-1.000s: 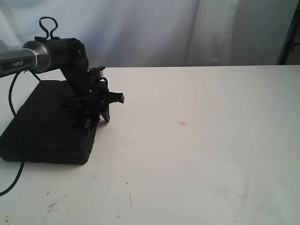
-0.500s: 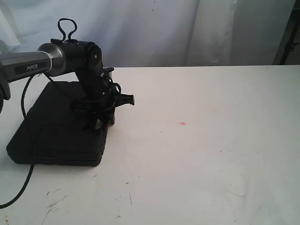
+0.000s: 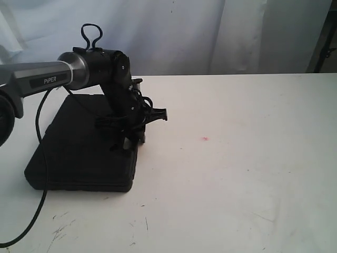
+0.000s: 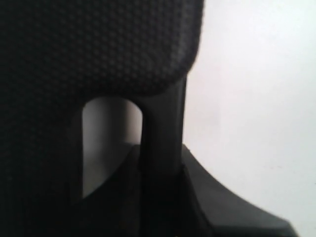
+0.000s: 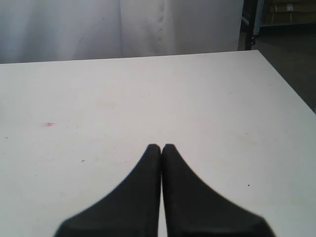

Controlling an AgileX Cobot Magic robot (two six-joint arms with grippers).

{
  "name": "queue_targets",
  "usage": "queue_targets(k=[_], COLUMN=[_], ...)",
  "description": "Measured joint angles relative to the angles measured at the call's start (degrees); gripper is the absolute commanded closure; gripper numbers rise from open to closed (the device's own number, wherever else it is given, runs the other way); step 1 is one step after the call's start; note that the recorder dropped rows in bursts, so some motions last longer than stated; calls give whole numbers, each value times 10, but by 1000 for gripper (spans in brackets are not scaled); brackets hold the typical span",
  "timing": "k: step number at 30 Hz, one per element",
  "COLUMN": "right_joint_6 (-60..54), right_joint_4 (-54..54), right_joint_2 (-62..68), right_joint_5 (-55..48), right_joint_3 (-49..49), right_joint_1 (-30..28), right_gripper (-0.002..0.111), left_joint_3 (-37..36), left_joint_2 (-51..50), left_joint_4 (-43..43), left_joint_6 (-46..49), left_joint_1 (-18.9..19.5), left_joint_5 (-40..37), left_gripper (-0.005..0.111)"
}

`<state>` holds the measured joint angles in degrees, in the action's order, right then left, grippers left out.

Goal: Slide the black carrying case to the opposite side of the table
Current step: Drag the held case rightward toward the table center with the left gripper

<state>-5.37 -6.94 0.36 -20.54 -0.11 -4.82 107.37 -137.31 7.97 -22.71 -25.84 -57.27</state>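
The white table (image 3: 247, 184) fills most of the exterior view, running out from the left gripper (image 3: 128, 138) on every side, and a pale curtain (image 3: 210, 31) hangs beyond its far edge. The case (image 3: 79, 153), flat and matte black, lies on the table beneath and behind this gripper, spreading back toward the side the left arm (image 3: 47, 79) reaches in from. Only the case's nearest edge sits directly under the gripper. The arm slants down over the case, with 1 black cable (image 3: 42, 195) looping from it past the case's outer side down to the table. In the left wrist view the case's textured surface fills the upper left of the picture. The gripper's 2 fingers (image 4: 217, 197) press in on either side of the handle bar (image 4: 163, 128), pinching it, with the handle slot (image 4: 106, 143) open just beside them and white table showing through it. The right gripper (image 5: 161, 147) hangs above bare table with its 2 fingertips pressed together and nothing between them. Thin dark scratches (image 3: 60, 229) mark the table well apart from the left gripper, past the case's near edge. A small red speck (image 3: 204, 139) lies on the side of the left gripper away from the case, clear of both.
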Motion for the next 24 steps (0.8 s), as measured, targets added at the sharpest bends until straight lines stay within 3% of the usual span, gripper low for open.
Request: queue_targets(k=[16,24], right_joint_6=[0,0], right_joint_4=[0,0], right_joint_2=[0,0], right_joint_5=[0,0], right_joint_3=[0,0], right_joint_1=[0,0], right_gripper=[108,108], left_joint_3=[1,55], left_joint_2=[-3,-14], left_joint_4=[30,26], left_joint_6=[-7,-20], left_joint_1=[-38,-46], left_joint_5=[27,5], left_gripper=[107,107])
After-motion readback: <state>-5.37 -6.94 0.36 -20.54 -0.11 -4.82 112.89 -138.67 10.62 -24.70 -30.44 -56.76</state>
